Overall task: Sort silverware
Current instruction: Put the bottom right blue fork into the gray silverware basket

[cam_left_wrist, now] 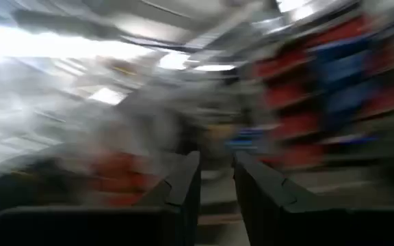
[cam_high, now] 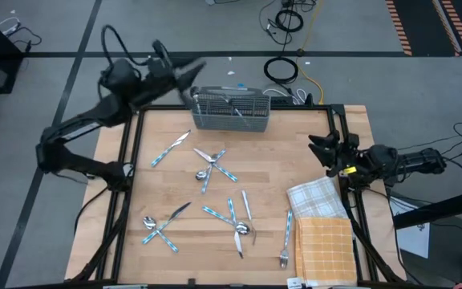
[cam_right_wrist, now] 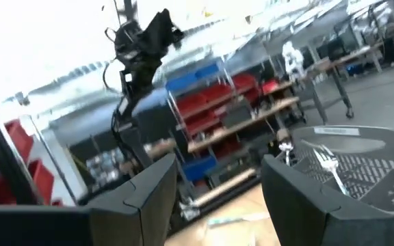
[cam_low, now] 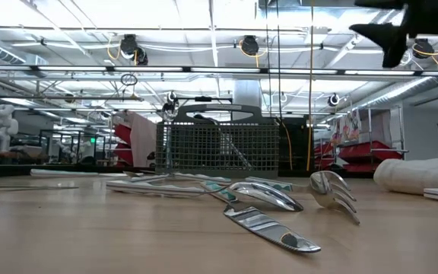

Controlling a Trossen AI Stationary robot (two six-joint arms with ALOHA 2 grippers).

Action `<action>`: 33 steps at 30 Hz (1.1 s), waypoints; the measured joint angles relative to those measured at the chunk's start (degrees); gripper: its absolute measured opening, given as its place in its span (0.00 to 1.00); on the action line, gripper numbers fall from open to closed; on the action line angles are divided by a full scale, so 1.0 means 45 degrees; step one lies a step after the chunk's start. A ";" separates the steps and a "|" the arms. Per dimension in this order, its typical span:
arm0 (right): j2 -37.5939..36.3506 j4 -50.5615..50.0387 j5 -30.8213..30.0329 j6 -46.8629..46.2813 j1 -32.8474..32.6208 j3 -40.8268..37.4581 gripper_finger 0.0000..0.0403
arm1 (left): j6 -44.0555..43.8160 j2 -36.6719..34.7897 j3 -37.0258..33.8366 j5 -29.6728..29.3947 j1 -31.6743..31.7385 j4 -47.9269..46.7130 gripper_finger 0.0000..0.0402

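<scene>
L tool [cam_high: 189, 79] over caddy [cam_high: 231, 110] — empty

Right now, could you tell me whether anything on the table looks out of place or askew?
Yes: most silverware lies scattered in crossed heaps on the table rather than in the caddy, but the checked cloths at the right edge lie flat.

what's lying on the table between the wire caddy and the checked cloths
High view: bare wood. The caddy sits at the table's far edge and the cloths lie near the right gripper; the scattered silverware lies off that line, toward the table's middle.
</scene>
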State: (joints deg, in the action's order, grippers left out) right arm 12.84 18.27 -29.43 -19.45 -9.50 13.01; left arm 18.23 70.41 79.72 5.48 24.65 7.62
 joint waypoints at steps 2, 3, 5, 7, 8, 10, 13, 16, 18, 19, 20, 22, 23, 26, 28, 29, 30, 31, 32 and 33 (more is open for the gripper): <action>0.0892 -0.1048 0.0368 -0.0123 0.0000 0.1018 0.50 | -0.1988 -0.0444 -0.0003 0.2010 0.0130 -0.1964 0.24; 0.1450 -0.1634 0.0597 -0.0149 0.0000 0.1620 0.50 | -0.2705 -0.0605 -0.0005 0.2924 0.0149 -0.2955 0.24; 0.2853 -0.2971 0.1089 -0.0178 0.0000 0.2890 0.50 | -0.3901 -0.0897 -0.0021 0.4576 0.0123 -0.4820 0.24; 0.4525 -0.4543 0.1663 -0.0180 0.0000 0.4231 0.50 | -0.4885 -0.1119 -0.0024 0.5545 -0.0057 -0.6252 0.24; 0.5431 -0.5448 0.1947 -0.0186 0.0000 0.4952 0.50 | -0.5216 -0.1239 -0.0024 0.5794 -0.0177 -0.6822 0.24; 0.7246 -0.7284 0.2476 -0.0357 -0.0012 0.6410 0.50 | -0.5682 -0.1467 -0.0024 0.5969 -0.0449 -0.7558 0.24; 0.9781 -1.0215 0.3325 -0.1766 -0.0015 0.8450 0.50 | -0.6001 -0.1827 -0.0029 0.6022 -0.0880 -0.7734 0.24; 1.1964 -1.2353 0.4530 -0.4008 -0.0125 0.9934 0.50 | -0.5947 -0.2298 -0.0029 0.6043 -0.1127 -0.7717 0.24; 1.3280 -1.3358 0.5083 -0.5800 -0.0436 1.0443 0.50 | -0.5945 -0.2628 -0.0029 0.6065 -0.1184 -0.7714 0.24; 1.3872 -1.3592 0.5427 -0.6773 -0.0668 1.0573 0.50 | -0.5952 -0.2792 -0.0029 0.6063 -0.1180 -0.7725 0.24; 1.4424 -1.3713 0.5887 -0.7637 -0.0955 1.0621 0.50 | -0.5958 -0.2970 -0.0029 0.6060 -0.1182 -0.7744 0.24; 1.5379 -1.3707 0.6783 -0.9046 -0.1671 1.0625 0.50 | -0.5939 -0.3379 -0.0029 0.6070 -0.1182 -0.7981 0.24; 1.5834 -1.3601 0.6987 -0.9763 -0.2082 1.0634 0.50 | -0.5882 -0.3586 -0.0029 0.6070 -0.1180 -0.8090 0.24; 1.6854 -1.3194 0.7330 -1.2369 -0.3276 1.0630 0.50 | -0.5556 -0.4171 -0.0029 0.6070 -0.1177 -0.8578 0.24; 1.7228 -1.2618 0.7401 -1.4335 -0.4010 1.0634 0.50 | -0.5296 -0.4499 -0.0029 0.6070 -0.1177 -0.8742 0.24; 1.7366 -1.2369 0.7300 -1.5373 -0.4354 1.0634 0.50 | -0.5223 -0.4653 -0.0029 0.6070 -0.1177 -0.8845 0.24; 1.7499 -1.2162 0.7137 -1.6459 -0.4666 1.0634 0.50 | -0.5191 -0.4788 -0.0043 0.6070 -0.1177 -0.8941 0.24; 1.7631 -1.1963 0.6949 -1.7451 -0.4952 1.0634 0.50 | -0.5190 -0.4895 -0.0083 0.6070 -0.1177 -0.8945 0.24; 1.7757 -1.1856 0.6848 -1.8367 -0.5180 1.0634 0.50 | -0.5190 -0.4989 -0.0100 0.6070 -0.1177 -0.8957 0.24; 1.7899 -1.1810 0.6752 -1.9119 -0.5380 1.0634 0.50 | -0.5188 -0.5062 -0.0112 0.6070 -0.1177 -0.8975 0.24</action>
State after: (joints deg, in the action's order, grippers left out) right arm 93.39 -34.88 0.96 -105.48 -33.71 60.86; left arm -5.11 47.63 79.22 32.80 19.35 -32.77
